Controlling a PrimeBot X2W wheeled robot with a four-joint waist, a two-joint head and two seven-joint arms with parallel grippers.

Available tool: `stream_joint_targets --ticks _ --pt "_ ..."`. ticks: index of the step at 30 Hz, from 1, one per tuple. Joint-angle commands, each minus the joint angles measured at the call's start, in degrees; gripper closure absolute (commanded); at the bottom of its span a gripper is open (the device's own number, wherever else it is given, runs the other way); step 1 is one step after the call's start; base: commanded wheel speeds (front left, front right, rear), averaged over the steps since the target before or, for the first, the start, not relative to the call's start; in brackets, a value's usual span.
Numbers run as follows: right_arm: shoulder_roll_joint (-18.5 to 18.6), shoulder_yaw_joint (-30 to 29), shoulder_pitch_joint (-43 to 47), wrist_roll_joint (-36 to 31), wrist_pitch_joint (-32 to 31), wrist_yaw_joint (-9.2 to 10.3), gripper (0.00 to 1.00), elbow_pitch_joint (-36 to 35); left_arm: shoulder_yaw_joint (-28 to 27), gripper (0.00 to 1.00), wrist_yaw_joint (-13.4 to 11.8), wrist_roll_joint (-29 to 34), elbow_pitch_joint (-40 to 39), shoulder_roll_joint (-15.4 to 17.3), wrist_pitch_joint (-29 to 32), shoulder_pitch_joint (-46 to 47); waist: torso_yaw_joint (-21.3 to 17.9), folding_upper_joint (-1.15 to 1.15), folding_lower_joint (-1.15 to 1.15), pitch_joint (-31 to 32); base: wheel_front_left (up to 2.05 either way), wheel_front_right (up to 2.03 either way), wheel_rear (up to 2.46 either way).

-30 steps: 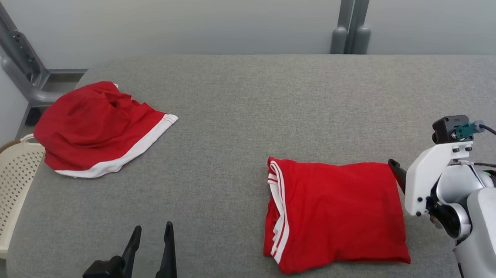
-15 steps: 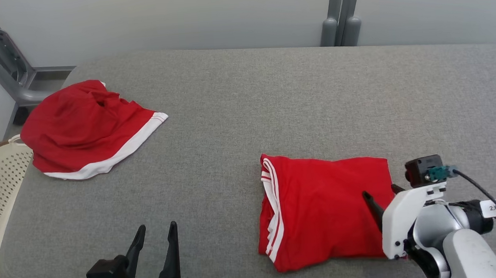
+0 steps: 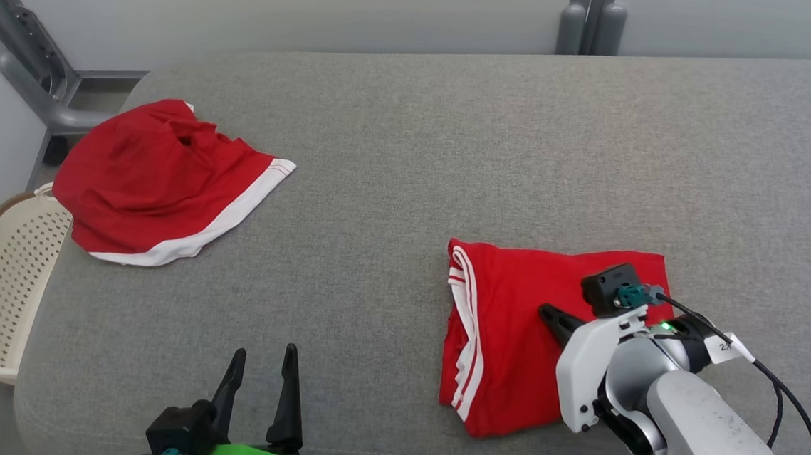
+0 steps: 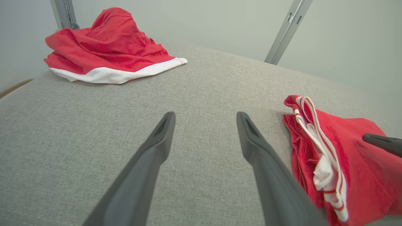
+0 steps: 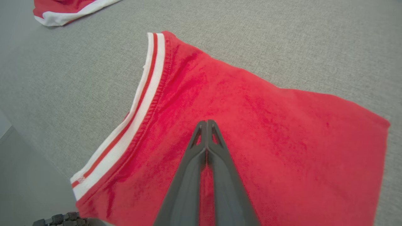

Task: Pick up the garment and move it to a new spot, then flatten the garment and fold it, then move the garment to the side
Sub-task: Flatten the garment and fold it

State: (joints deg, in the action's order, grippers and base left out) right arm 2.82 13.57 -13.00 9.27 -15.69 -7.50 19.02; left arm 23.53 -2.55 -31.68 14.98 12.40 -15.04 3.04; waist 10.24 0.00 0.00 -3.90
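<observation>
Counting two garments, a folded red garment with white striped trim [image 3: 520, 334] and a crumpled red garment with white hem [image 3: 159, 180], plus one cream perforated plastic basket [image 3: 2, 284].
Our right gripper [image 3: 547, 312] has its fingers pressed together over the folded garment's middle, the striped trim at 9 o'clock from its tips; our left gripper [image 3: 264, 351] stands wide at 7 o'clock. On the grey woven cushion [image 3: 444, 160] the folded piece lies at 4 o'clock, the crumpled one at 10; grey metal posts [image 3: 593, 7] stand behind.
</observation>
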Motion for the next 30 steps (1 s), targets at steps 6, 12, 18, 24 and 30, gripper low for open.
stream_joint_targets --ticks 6,12,18,24,30 --pt "0.2 3.9 -4.0 2.0 2.5 0.02 1.00 4.7 -0.5 0.00 0.7 0.8 0.6 -0.9 -0.2 1.5 2.8 0.00 0.00 -2.4 0.00 0.00 0.00" --pt "0.1 7.9 -6.1 4.2 3.6 0.02 1.00 7.2 -0.9 0.00 1.4 1.3 1.2 -1.9 -0.2 2.2 4.6 0.00 0.00 -3.4 0.00 0.00 0.00" --pt "0.2 11.0 -7.5 5.5 3.9 0.02 1.00 8.8 -1.5 0.00 2.1 1.9 1.9 -3.0 -0.2 2.5 5.8 0.00 0.00 -4.0 0.00 0.00 0.00" --pt "0.2 11.2 -9.3 6.1 4.7 0.02 1.00 12.2 -2.0 0.00 3.1 2.6 2.9 -3.8 -0.2 2.8 7.1 0.00 0.00 -4.2 0.00 0.00 0.00" --pt "0.2 13.8 -12.3 9.4 6.3 0.02 1.00 12.8 -3.0 0.00 3.6 3.3 3.5 -4.1 -0.2 2.0 7.4 0.00 0.00 -3.7 0.00 0.00 0.00"
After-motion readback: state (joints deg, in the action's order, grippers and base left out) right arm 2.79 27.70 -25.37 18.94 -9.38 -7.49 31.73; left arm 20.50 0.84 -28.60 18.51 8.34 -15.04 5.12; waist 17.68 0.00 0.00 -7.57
